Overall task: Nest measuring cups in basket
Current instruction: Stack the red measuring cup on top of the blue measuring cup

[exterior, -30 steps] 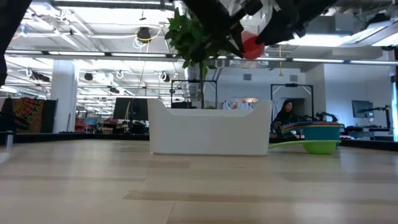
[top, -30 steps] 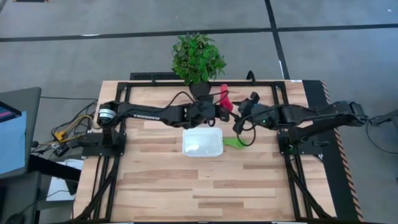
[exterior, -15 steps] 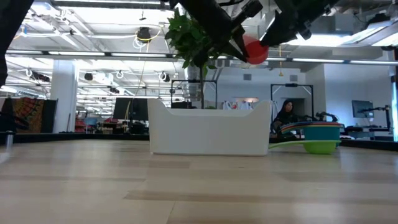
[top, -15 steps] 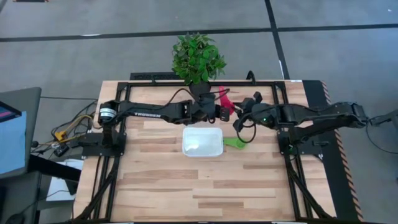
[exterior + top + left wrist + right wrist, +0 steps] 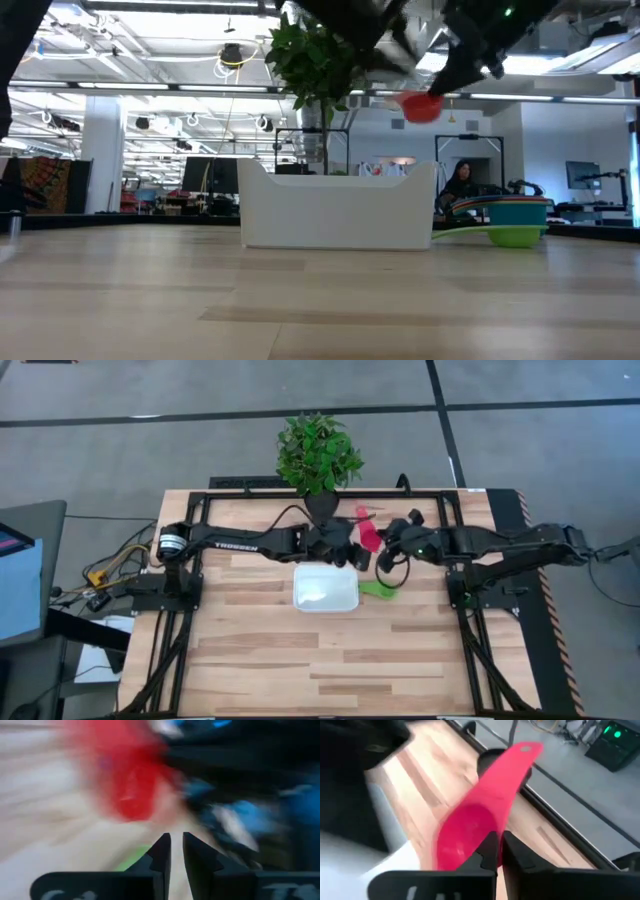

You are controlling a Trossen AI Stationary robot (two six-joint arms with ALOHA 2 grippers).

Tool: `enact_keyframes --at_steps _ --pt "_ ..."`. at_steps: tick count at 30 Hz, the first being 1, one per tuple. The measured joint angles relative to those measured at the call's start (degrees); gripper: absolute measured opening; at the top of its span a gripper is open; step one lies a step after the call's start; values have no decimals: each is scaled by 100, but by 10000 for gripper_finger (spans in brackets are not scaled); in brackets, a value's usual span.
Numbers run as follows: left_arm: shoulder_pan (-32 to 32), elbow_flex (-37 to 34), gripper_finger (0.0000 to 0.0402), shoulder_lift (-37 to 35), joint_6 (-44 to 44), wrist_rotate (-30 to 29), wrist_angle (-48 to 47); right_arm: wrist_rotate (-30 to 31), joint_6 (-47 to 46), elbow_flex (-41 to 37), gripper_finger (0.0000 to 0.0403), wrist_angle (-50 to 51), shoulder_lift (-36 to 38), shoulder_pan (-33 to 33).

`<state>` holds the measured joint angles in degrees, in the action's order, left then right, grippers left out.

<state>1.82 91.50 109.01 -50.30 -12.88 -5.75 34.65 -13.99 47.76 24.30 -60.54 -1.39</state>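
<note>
Basket [image 5: 326, 589]: mid-table, bare wood in front.
Right gripper [image 5: 496, 851]: above basket's far-right corner, clamping red cup [image 5: 480, 817].
Left gripper [image 5: 176, 851]: beside it, narrow, empty.

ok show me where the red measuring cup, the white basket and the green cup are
red measuring cup [image 5: 470, 832]: right wrist view, on its bowl.
white basket [image 5: 335, 208]: low view, on its near side wall.
green cup [image 5: 377, 589]: high view, on its flat handle beside the basket.

Red measuring cup [image 5: 367, 536] handed over: right hand [image 5: 385, 543] has clamped its rim, was wide apart a second ago. Left hand [image 5: 352, 547] let go and backed off leftward. Cup sits lower in the low view.
</note>
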Motion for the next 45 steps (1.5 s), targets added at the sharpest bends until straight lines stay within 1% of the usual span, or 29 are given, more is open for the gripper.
enact_keyframes --at_steps 3,4,6,8,11,14,16,18,19,21,24,27,29,33,40,45 --pt "-43 34 14 -42 323 426 411 -142 -14 -8 30 307 -45 -30" --pt "-66 34 6 -41 450 498 616 -180 -14 -2 30 298 -63 -46" --pt "-78 29 3 -39 697 436 744 -376 -15 2 29 466 -68 -76" --pt "-75 29 2 -37 781 290 713 -499 -106 1 18 511 -69 -121" --pt "-46 17 0 -64 774 332 546 -652 -116 1 9 628 -59 -184" --pt "-43 16 1 -118 916 539 505 -892 2 2 15 1144 108 -397" --pt "-41 12 0 -191 1057 693 389 -1195 100 14 12 1555 204 -666" --pt "-46 16 0 -260 1210 760 245 -1589 406 5 7 2047 332 -1064" --pt "-46 6 0 -301 1298 775 76 -1788 560 5 5 2190 403 -1257" --pt "-61 11 0 -318 1486 769 77 -2070 1031 14 6 2444 474 -1679" --pt "-63 3 0 -405 1689 741 -104 -2473 2198 11 6 2694 516 -2242" --pt "-61 10 0 -417 1770 666 -127 -2710 3440 11 5 2690 495 -2582" --pt "-59 7 0 -415 1775 666 -153 -2750 3792 17 5 2632 418 -2729" --pt "-59 7 0 -415 1778 657 -281 -2673 3853 18 5 2905 203 -3060" --pt "-37 3 0 -415 2025 620 -482 -2110 4061 18 5 3011 -25 -3423" --pt "-15 3 0 -415 2120 620 -537 -2100 4214 18 5 2998 -23 -3594"
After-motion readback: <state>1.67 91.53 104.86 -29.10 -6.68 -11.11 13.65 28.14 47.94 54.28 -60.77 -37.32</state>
